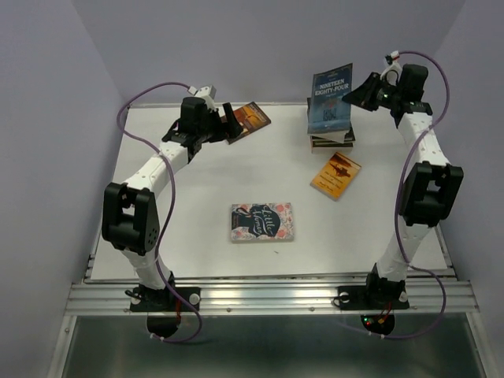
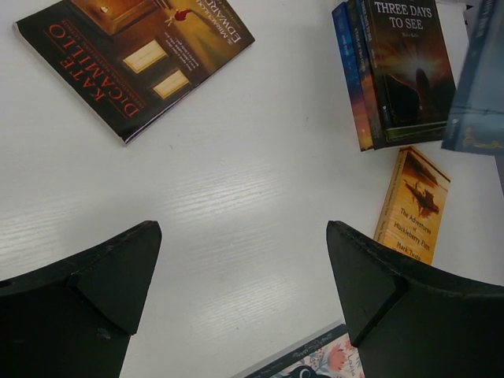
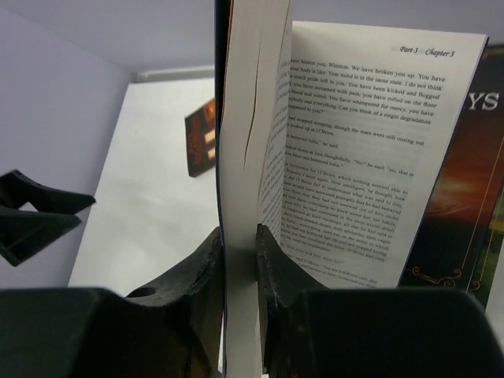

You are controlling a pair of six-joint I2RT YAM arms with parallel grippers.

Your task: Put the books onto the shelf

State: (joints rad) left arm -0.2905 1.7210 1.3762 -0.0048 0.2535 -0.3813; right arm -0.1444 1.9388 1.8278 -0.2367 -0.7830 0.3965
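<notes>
My right gripper [image 1: 364,93] [image 3: 239,236] is shut on part of the page block of a blue book [image 1: 331,98] [image 3: 244,118], held upright over a stack of books [image 1: 331,139] at the back right. One loose page [image 3: 354,157] fans out. My left gripper [image 1: 224,126] [image 2: 242,236] hangs open over bare table, beside a dark brown book [image 1: 250,118] [image 2: 134,55]. An orange book [image 1: 336,175] [image 2: 413,205] and a navy flowered book [image 1: 262,222] [image 2: 323,362] lie flat. The shelf is out of view.
The white table [image 1: 181,220] is boxed in by lilac walls on three sides. A metal rail [image 1: 268,298] runs along the near edge by the arm bases. The stack's top cover [image 2: 409,63] shows a dark sunset picture.
</notes>
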